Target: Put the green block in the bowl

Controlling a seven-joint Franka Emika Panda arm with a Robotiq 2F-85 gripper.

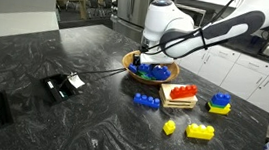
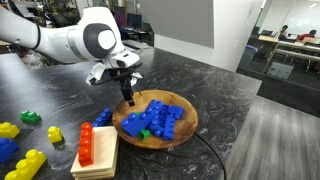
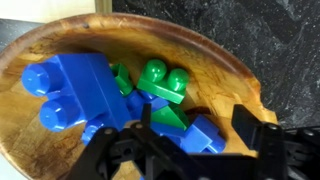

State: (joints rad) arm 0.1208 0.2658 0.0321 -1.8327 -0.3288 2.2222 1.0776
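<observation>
The tan wooden bowl holds several blue bricks and the bright green studded block, which lies among them near the middle. More green shows beside and below the block. In both exterior views the bowl sits mid-table, with green visible inside it. My gripper hangs just above the bowl's contents, jaws open with nothing between them; a blue brick lies below it. It also shows in both exterior views.
A flat wooden tray with a red brick stands beside the bowl. Loose yellow bricks, blue bricks and a small green piece lie around. Black objects and a cable lie near them.
</observation>
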